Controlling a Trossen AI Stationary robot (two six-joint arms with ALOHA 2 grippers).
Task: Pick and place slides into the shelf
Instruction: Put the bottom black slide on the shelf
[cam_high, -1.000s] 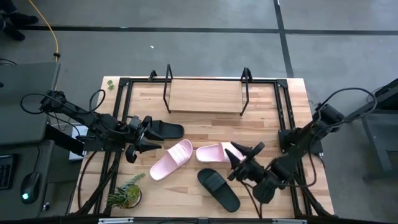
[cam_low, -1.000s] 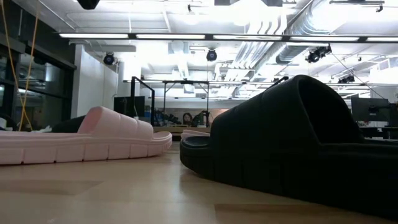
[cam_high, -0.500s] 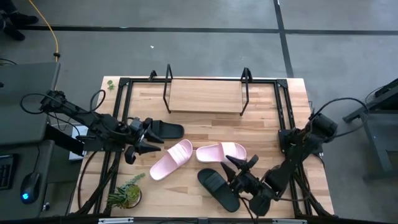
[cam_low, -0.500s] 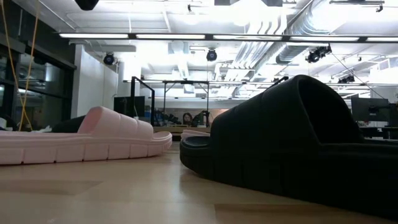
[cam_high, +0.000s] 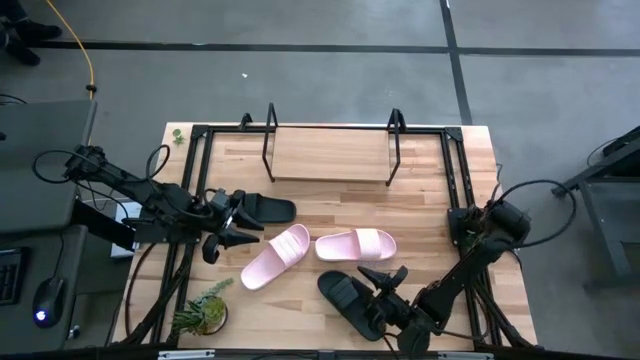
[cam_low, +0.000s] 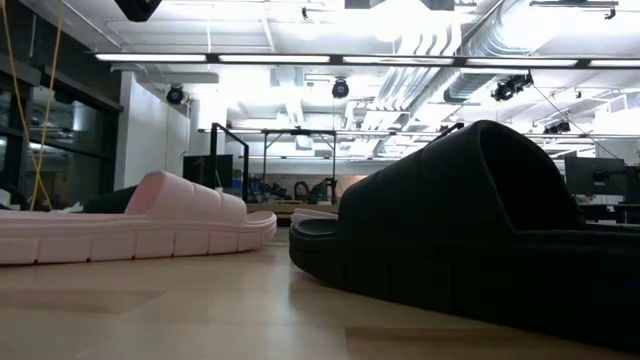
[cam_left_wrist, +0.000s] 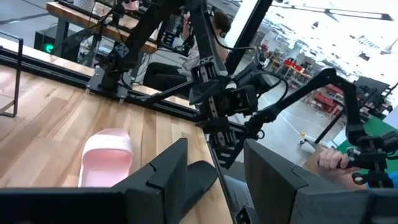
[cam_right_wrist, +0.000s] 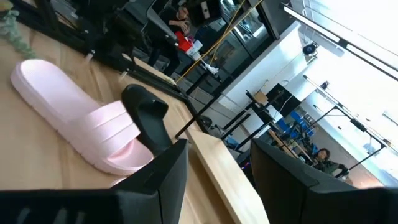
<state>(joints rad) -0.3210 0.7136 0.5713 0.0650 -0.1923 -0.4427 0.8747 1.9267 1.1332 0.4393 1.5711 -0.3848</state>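
The shelf (cam_high: 330, 155), black hoops with a wooden board, stands at the table's far middle. One black slide (cam_high: 268, 211) lies on the table at the left, and my part-open left gripper (cam_high: 235, 222) is high above the table near its left end, not touching it. Two pink slides (cam_high: 275, 256) (cam_high: 357, 243) lie flat mid-table. The second black slide (cam_high: 351, 304) lies near the front edge. My right gripper (cam_high: 384, 277) is part open high over that slide's right side. The low view shows a pink slide (cam_low: 130, 225) and a black slide (cam_low: 470, 225).
A small potted plant (cam_high: 203, 311) stands at the near left corner. The black frame rails (cam_high: 455, 180) run along the table's sides and far edge. Bare wood lies between the shelf and the slides. A person (cam_right_wrist: 321, 158) shows in the room beyond the table.
My right gripper has gone from over the right pink slide's right end toward the table's near edge, and now stands high over the near black slide, still part open. The slides have stayed where they were.
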